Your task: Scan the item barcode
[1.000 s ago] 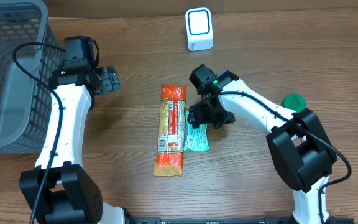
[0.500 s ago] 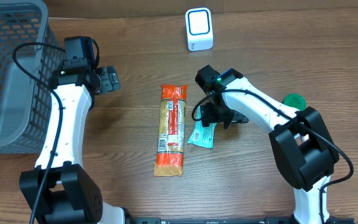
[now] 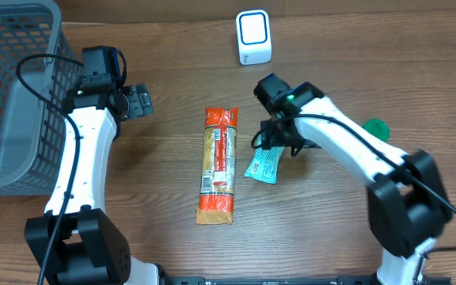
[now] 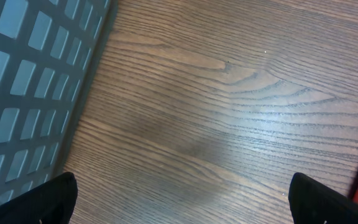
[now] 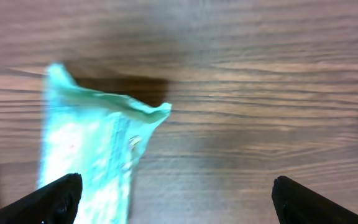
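While the teal packet (image 3: 263, 165) lies loose at centre, right gripper (image 3: 279, 142) hangs wide over its top end, likely for a grab; left gripper (image 3: 139, 101) waits wide, upper left.

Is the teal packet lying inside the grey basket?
No, the teal packet lies on the wooden table beside the orange package, far from the grey basket.

Soft, even light, faint shadows; right-wrist view motion-blurred around the teal packet (image 5: 86, 162)
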Controlling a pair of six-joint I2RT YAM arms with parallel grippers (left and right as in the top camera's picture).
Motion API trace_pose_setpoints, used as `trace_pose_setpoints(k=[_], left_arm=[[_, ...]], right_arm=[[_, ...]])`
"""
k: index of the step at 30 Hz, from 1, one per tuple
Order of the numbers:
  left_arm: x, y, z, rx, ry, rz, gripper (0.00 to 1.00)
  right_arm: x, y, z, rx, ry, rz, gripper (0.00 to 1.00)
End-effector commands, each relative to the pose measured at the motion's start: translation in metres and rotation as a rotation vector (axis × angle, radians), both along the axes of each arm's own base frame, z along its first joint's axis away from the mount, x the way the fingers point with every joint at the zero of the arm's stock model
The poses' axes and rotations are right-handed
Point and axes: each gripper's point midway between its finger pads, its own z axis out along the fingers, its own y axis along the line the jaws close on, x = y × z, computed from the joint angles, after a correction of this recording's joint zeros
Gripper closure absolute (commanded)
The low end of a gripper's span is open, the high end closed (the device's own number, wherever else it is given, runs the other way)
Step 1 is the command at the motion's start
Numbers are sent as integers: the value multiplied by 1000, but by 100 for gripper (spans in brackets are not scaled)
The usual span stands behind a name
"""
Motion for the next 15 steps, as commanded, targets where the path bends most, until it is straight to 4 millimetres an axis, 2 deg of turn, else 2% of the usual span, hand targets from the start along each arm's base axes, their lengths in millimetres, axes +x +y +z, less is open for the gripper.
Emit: trace_pose_setpoints(k=[1,2,3,10,12,15], left_arm=[[4,1,6,6,-15,4,0],[3,1,6,6,-15,3,0],[4,1,6,6,-15,3,0],[4,1,6,6,-15,3,0],[4,1,6,6,-15,3,0],[4,1,6,6,-15,3,0]], right_arm=[[-2,7,21,86,-20,-5,21],[-4,12,18,113,-4,22,71],[-6,20,17,147,12,50,96],[-30,82,6,485,117,380,96],[-38,88,1,540,140,446,96],[-45,84,-9,565,161,467,96]])
